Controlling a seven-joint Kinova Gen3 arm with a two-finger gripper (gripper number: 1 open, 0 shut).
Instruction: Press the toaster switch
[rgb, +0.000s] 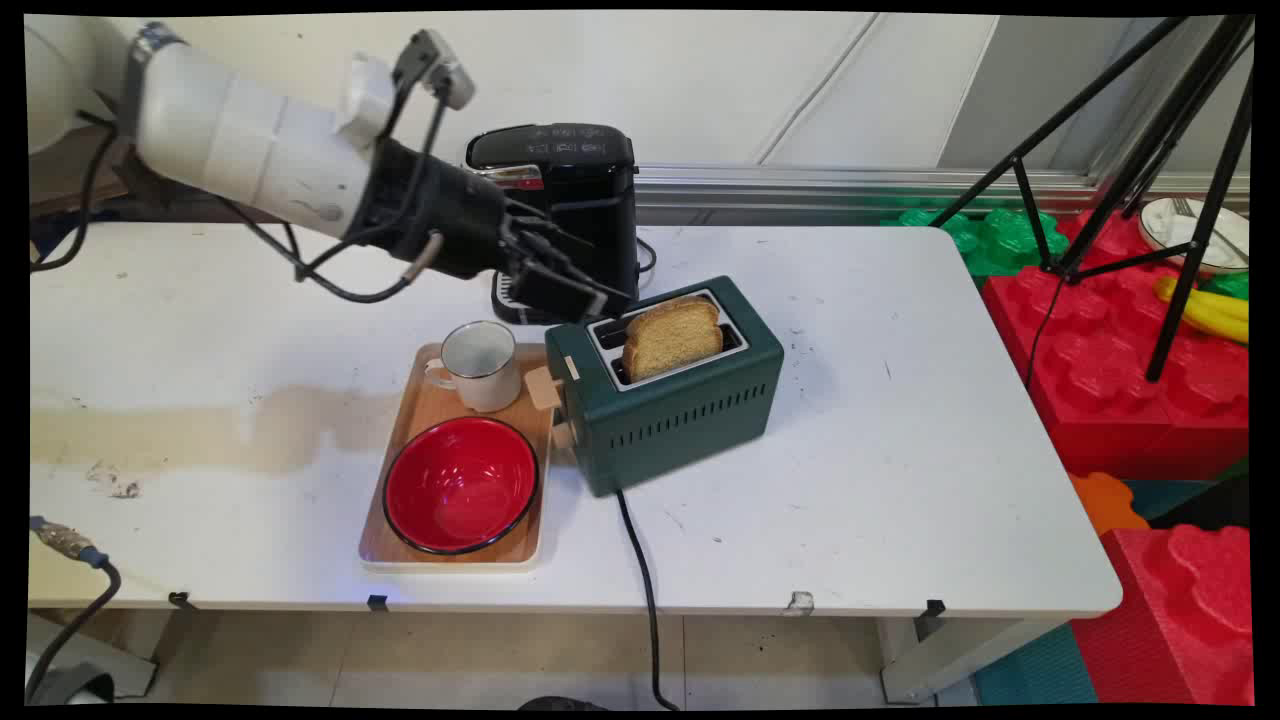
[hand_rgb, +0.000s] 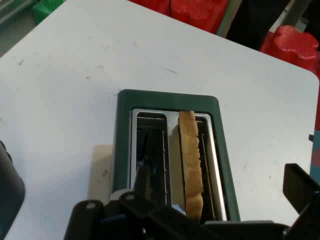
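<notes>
- The tool (rgb: 570, 285) hangs just above the left end of the green toaster (rgb: 690, 420); its fingers stand spread apart around nothing, 1 finger (hand_rgb: 300, 192) showing at the hand view's right edge.
- 1 slice of toast (rgb: 672, 338) stands upright in 1 of the toaster's 2 slots, sticking out above the top; the other slot is empty.
- Judged risk: a descent slightly off line could strike the toaster's rim or crumble the toast, and a sideways push could shove the toaster into the wooden tray (rgb: 420, 545) touching its left end, jostling the white mug (rgb: 482, 365) and red bowl (rgb: 460, 485).
- The toaster's cord (rgb: 640, 560) trails off the near edge and could snag.
- The white surface (rgb: 900, 450) is stained at left; a black coffee machine (rgb: 570, 180) stands behind, with red and green foam blocks (rgb: 1100, 380) and a tripod (rgb: 1180, 150) at right.
</notes>
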